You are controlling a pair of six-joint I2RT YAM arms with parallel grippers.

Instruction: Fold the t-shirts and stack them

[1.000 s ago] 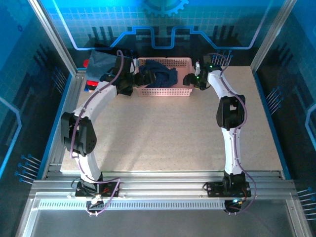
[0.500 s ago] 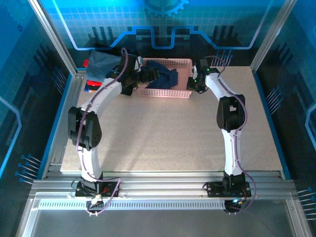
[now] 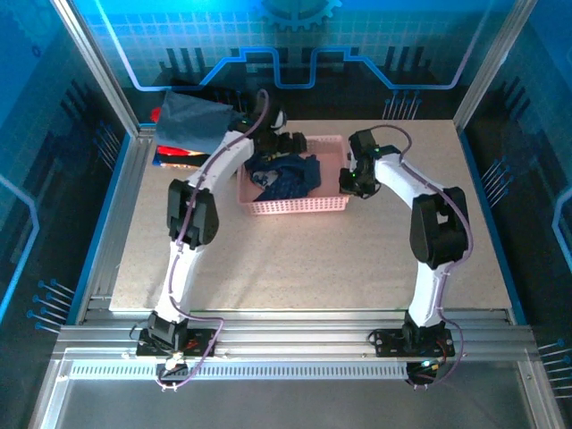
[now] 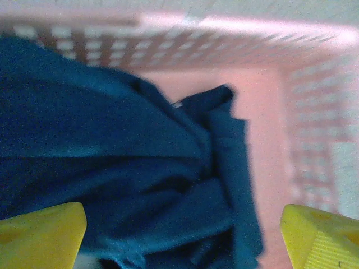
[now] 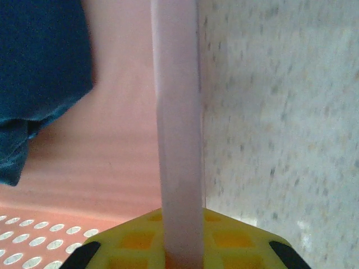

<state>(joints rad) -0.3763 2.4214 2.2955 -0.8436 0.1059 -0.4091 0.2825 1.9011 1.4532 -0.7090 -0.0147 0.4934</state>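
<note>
At upper centre I see left pincer spread over the navy t-shirt; right pincer clamps the basket wall.

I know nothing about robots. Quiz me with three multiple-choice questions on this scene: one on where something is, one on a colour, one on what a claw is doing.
1. Where is the navy shirt?
A on the floor; B in the basket; C on a shelf.
2. What colour is the basket?
A green; B white; C pink.
3. What is the right claw doing?
A shut on the basket's rim; B wide open in mid-air; C holding the shirt.

Answers:
1. B: the crumpled shirt lies inside the basket walls.
2. C: the lattice walls are pink.
3. A: the right wrist view shows the rim pinched between the fingers.
</note>
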